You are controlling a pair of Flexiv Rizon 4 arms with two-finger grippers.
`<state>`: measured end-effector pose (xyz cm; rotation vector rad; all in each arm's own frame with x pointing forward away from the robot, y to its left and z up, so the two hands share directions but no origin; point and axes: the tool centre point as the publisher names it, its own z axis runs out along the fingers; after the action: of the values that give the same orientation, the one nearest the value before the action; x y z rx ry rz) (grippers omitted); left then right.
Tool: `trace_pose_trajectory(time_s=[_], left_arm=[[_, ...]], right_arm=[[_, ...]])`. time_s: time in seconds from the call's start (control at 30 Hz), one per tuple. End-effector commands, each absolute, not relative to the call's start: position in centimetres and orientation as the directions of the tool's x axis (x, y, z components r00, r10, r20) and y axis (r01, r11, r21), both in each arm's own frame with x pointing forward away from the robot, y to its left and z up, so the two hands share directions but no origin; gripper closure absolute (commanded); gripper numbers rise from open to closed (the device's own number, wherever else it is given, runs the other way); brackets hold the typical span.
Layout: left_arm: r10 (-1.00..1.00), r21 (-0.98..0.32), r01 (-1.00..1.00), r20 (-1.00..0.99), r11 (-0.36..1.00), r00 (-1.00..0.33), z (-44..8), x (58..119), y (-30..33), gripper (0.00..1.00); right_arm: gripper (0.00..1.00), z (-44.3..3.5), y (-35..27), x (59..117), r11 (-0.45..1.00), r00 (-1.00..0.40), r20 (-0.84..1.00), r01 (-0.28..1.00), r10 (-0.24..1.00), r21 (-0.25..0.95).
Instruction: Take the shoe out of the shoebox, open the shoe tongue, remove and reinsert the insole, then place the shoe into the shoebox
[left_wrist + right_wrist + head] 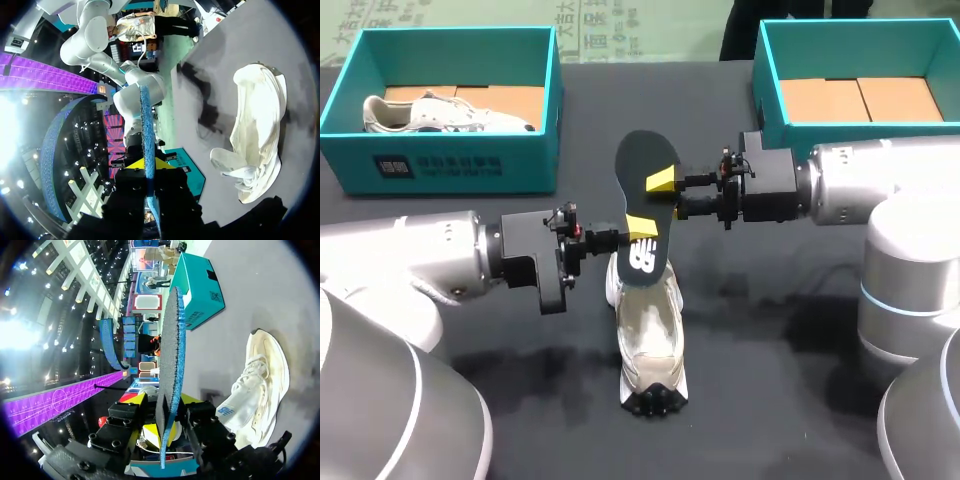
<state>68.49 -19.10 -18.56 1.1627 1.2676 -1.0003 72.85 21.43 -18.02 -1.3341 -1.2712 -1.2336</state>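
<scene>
A black insole (645,195) with a blue underside stands on edge in the air above the white shoe (648,330), which lies on the dark table with its toe towards the back. My left gripper (640,226) is shut on the insole's lower part. My right gripper (663,181) is at the insole's middle from the other side. In the right wrist view the insole (174,350) stands between the fingers of that gripper (161,399), with small gaps showing on both sides. The left wrist view shows the insole (146,125) edge-on in its gripper (148,165), and the shoe (255,130) beside it.
A teal shoebox (440,165) at the back left holds another white shoe (430,112). A second teal shoebox (770,100) at the back right shows only its cardboard floor. Both arms meet over the middle of the table.
</scene>
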Motion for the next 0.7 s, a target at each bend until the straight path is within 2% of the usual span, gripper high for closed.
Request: trace_pose_trajectory(time_s=[0.03,0.2,0.23,0.43,0.57,0.7], left_arm=[[0.065,0.085,0.982,-0.995,0.167,0.075,-18.62,68.39,-19.21,1.00],[0.065,0.085,0.982,-0.995,0.167,0.075,-18.62,68.39,-19.21,1.00],[0.065,0.085,0.982,-0.995,0.167,0.075,-18.62,68.39,-19.21,1.00],[0.065,0.085,0.982,-0.995,0.167,0.075,-18.62,68.39,-19.21,1.00],[0.065,0.085,0.982,-0.995,0.167,0.075,-18.62,68.39,-19.21,1.00],[0.065,0.085,0.982,-0.995,0.167,0.075,-18.62,68.39,-19.21,1.00]], right_arm=[[0.65,-18.23,22.07,72.91,-0.086,-0.026,0.994,0.996,0.103,0.036],[0.82,-18.18,22.12,73.06,-0.089,-0.031,0.995,0.995,0.100,0.040],[0.82,-18.17,22.11,73.10,-0.090,-0.032,0.995,0.995,0.099,0.041],[0.78,-18.15,21.98,73.28,-0.102,-0.035,0.995,0.994,0.092,0.045],[0.69,-18.19,21.88,73.35,-0.107,-0.032,0.996,0.993,0.087,0.041],[0.70,-18.27,21.76,73.34,-0.110,-0.022,0.996,0.993,0.084,0.032]])
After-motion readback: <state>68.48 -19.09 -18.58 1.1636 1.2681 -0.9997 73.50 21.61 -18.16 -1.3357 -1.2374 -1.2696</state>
